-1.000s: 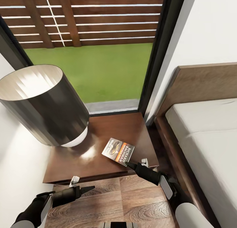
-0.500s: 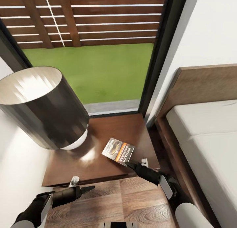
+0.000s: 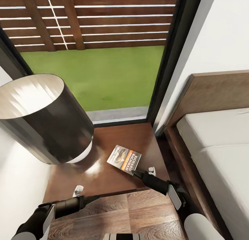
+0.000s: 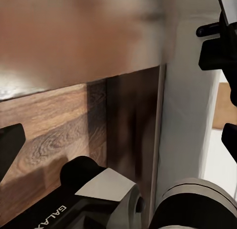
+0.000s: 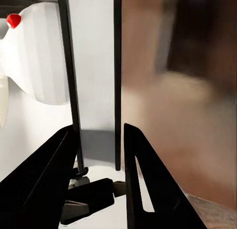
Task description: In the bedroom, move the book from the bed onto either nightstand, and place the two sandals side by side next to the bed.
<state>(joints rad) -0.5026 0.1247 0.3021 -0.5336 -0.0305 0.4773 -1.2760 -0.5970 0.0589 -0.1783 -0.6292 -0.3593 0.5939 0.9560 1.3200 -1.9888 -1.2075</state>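
While one small thin paperback book with a grey-dark cover, an orange-red band and white lettering [image 3: 124, 157] is being held above the square top of the one dark reddish-brown wooden nightstand [image 3: 103, 164], the right gripper [image 3: 135, 172] is gripping the book at its near corner. In the head view its fingers are reading as a single point, while the right wrist view is showing the two black fingers [image 5: 143, 179] standing apart with a gap between them and the book edge-on in that gap. The book is being held over the nightstand's near right part, its lettered end pointing at the gripper. One large lamp with a dark cylindrical shade and pale inside [image 3: 41, 119] is standing on the nightstand's left side, well apart from the book. The left gripper [image 3: 96, 197] is hanging low over the wood-plank floor [image 3: 138, 212] just in front of the nightstand's near edge, tapering to a point; whether its fingers are spread cannot be told. One large low bed with an off-white mattress and brown headboard [image 3: 221, 153] is sitting to the right of the nightstand. One tall dark-framed window [image 3: 100, 53] is rising behind the nightstand.
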